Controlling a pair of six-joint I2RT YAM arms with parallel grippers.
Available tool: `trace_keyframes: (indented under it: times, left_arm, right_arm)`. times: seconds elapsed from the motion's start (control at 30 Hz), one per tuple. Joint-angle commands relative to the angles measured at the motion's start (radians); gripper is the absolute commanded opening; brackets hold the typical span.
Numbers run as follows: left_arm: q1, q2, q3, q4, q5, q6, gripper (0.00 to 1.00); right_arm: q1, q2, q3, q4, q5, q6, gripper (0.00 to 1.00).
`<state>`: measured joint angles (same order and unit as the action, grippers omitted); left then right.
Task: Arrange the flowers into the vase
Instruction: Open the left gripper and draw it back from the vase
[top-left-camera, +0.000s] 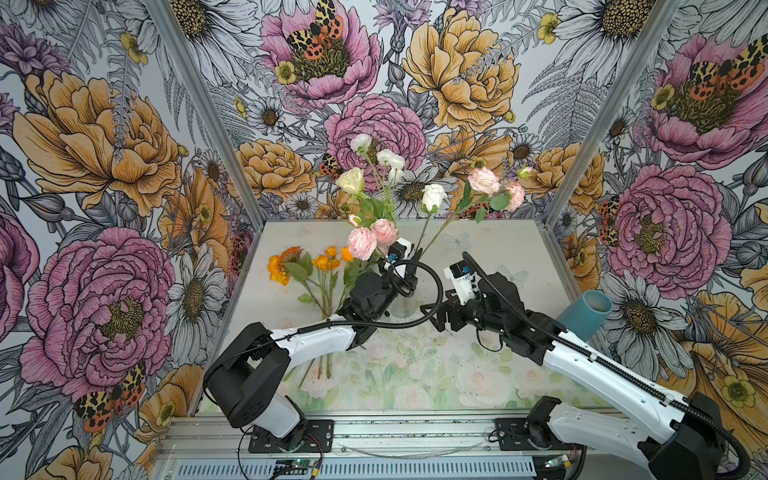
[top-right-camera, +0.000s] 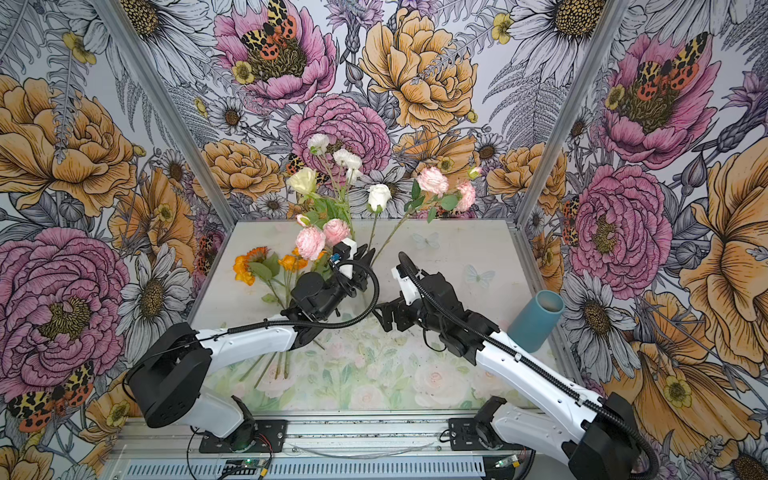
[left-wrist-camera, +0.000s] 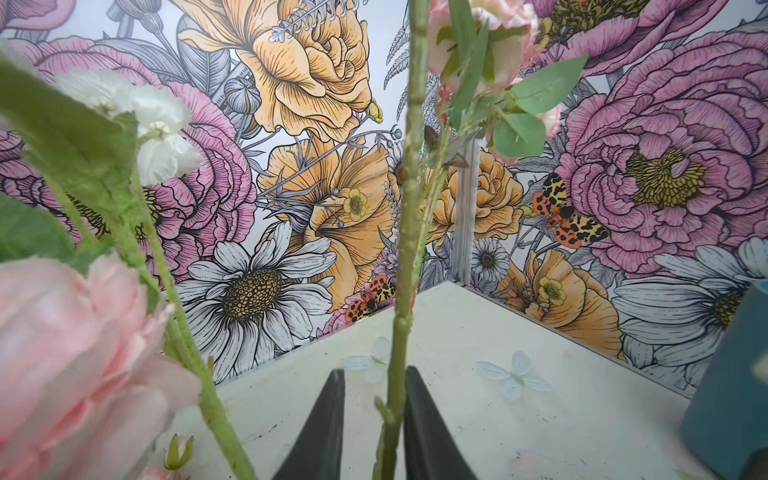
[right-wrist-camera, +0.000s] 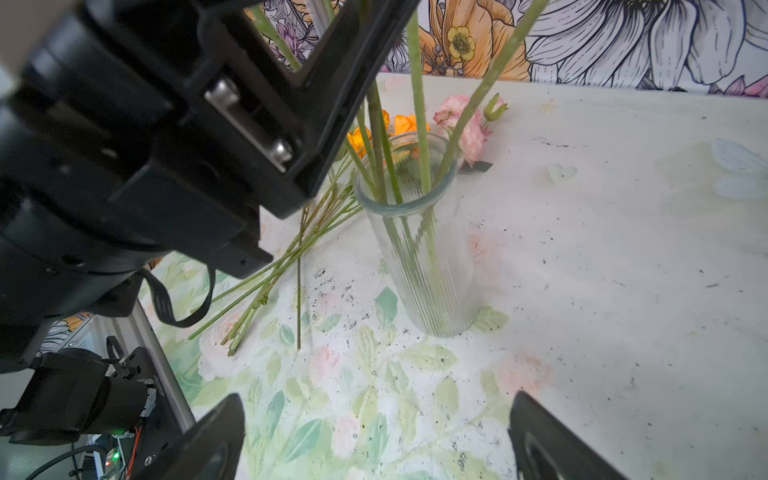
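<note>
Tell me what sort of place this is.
Most likely a robot test booth dressed for flower arranging: a left arm and right arm bolted to a metal rail, wallpaper panels in an aluminium frame, and a glass vase of flowers.

A clear ribbed glass vase (right-wrist-camera: 419, 257) stands upright, holding white, cream and pink flowers (top-left-camera: 434, 197) on leaning stems. Orange flowers (top-left-camera: 322, 262) lie flat beside it.

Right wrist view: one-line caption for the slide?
Open right gripper faces a ribbed glass vase with stems standing in it; orange flowers lie on the table beside it.
</note>
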<state>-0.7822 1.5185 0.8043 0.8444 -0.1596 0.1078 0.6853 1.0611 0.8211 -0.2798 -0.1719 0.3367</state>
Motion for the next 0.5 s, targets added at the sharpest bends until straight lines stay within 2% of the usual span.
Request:
trace_keyframes:
  times: [0.0, 0.13, 0.23, 0.3, 0.4, 0.47]
  left_arm:
    - [-0.01, -0.034, -0.031, 0.027, 0.013, 0.017, 0.36]
    - [-0.026, -0.094, -0.051, -0.013, -0.012, 0.028, 0.42]
    - [-0.06, -0.179, -0.078, -0.063, -0.081, 0.051, 0.62]
    - [-0.092, -0.262, -0.097, -0.131, -0.138, 0.059, 0.8]
    - [-0.134, -0.413, -0.088, -0.367, -0.231, 0.012, 0.98]
    - [-0.144, -0.509, -0.063, -0.573, -0.25, -0.052, 0.99]
  right_arm:
    - [-0.009, 0.018, 0.022, 0.019, 0.071, -0.069, 0.99]
    - [-0.008, 0.064, 0.012, 0.113, 0.124, -0.099, 1.0]
    - [-0.007, 0.112, -0.006, 0.229, 0.137, -0.092, 0.99]
    - [-0.007, 0.123, -0.054, 0.358, 0.141, -0.069, 0.99]
    - [-0.006, 0.143, -0.134, 0.551, 0.153, -0.053, 1.0]
    - [-0.002, 0.175, -0.137, 0.589, 0.16, -0.055, 1.0]
